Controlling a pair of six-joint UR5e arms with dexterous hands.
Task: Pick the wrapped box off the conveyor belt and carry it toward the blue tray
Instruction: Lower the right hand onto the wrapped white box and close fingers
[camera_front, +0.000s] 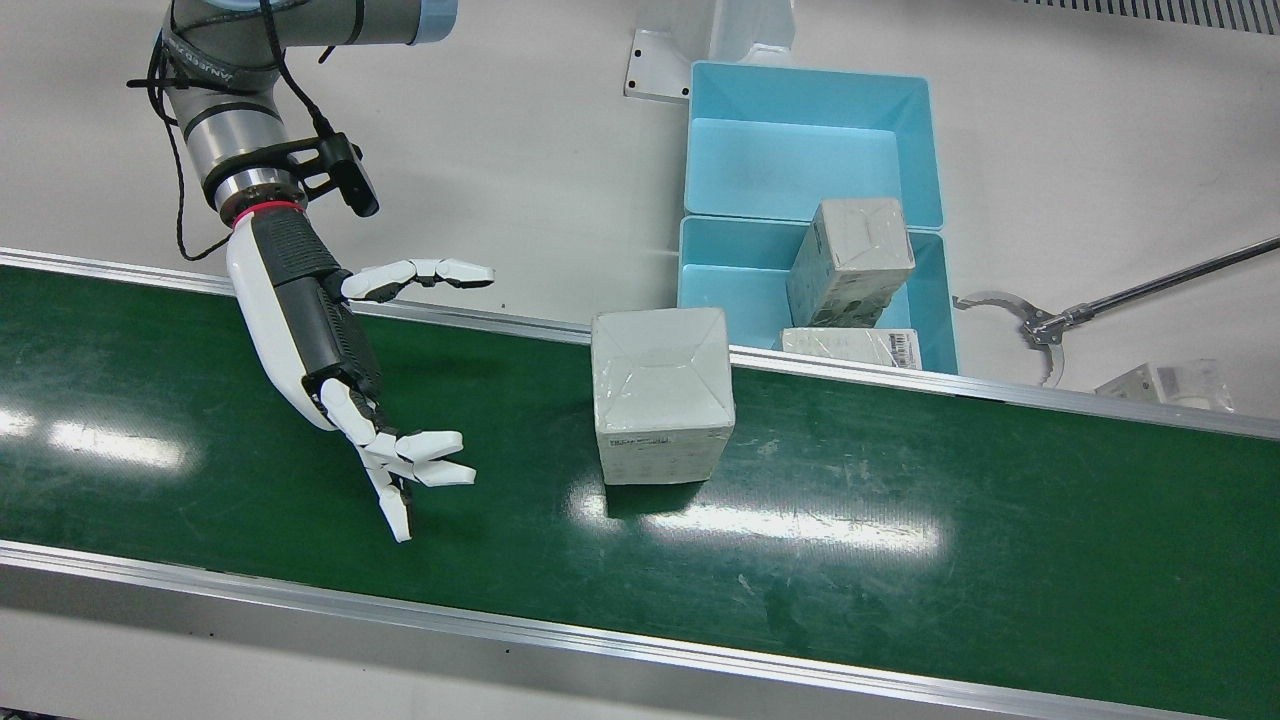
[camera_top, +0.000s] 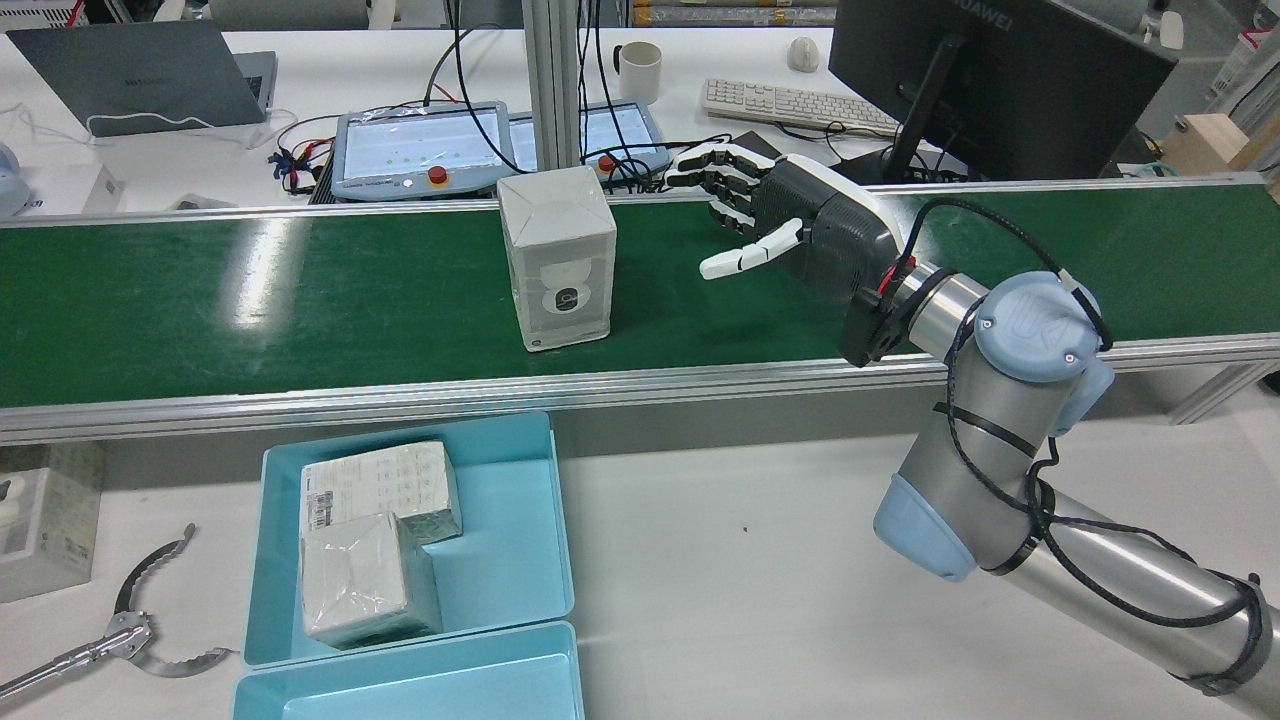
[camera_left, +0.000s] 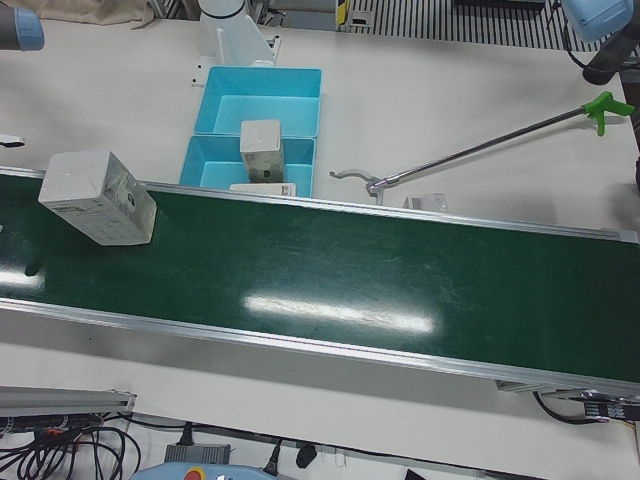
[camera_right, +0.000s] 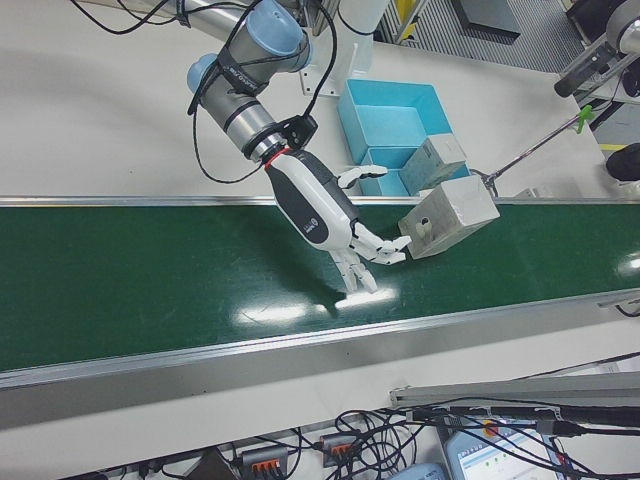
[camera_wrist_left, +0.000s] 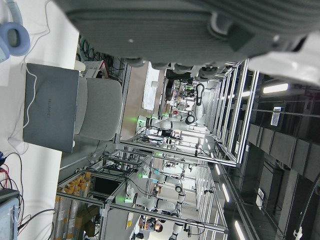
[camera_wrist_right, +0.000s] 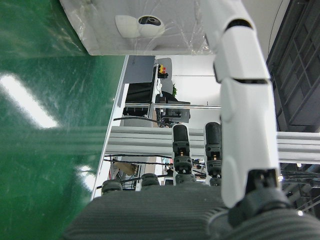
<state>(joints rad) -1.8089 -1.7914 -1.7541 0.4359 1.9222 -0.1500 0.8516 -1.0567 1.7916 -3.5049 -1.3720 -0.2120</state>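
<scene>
The wrapped box (camera_front: 660, 395) stands upright on the green conveyor belt (camera_front: 900, 520), close to the belt's edge on the robot's side. It also shows in the rear view (camera_top: 557, 260) and the right-front view (camera_right: 452, 217). My right hand (camera_front: 340, 370) hovers over the belt beside the box, open, palm turned toward it, with a clear gap between fingertips and box. In the right hand view a white finger (camera_wrist_right: 242, 100) points at the box (camera_wrist_right: 145, 27). The blue tray (camera_front: 700, 280) sits just behind the belt. The left hand view shows a grey palm edge (camera_wrist_left: 165, 25), a laptop and the lab beyond.
Two wrapped boxes (camera_front: 850, 260) (camera_front: 850, 345) lie in the blue tray, and a second blue tray (camera_front: 810, 140) adjoins it. A metal reach-grabber (camera_front: 1040, 325) and a small box (camera_front: 1165, 385) lie on the table to the view's right. Aluminium rails (camera_front: 500, 625) edge the belt.
</scene>
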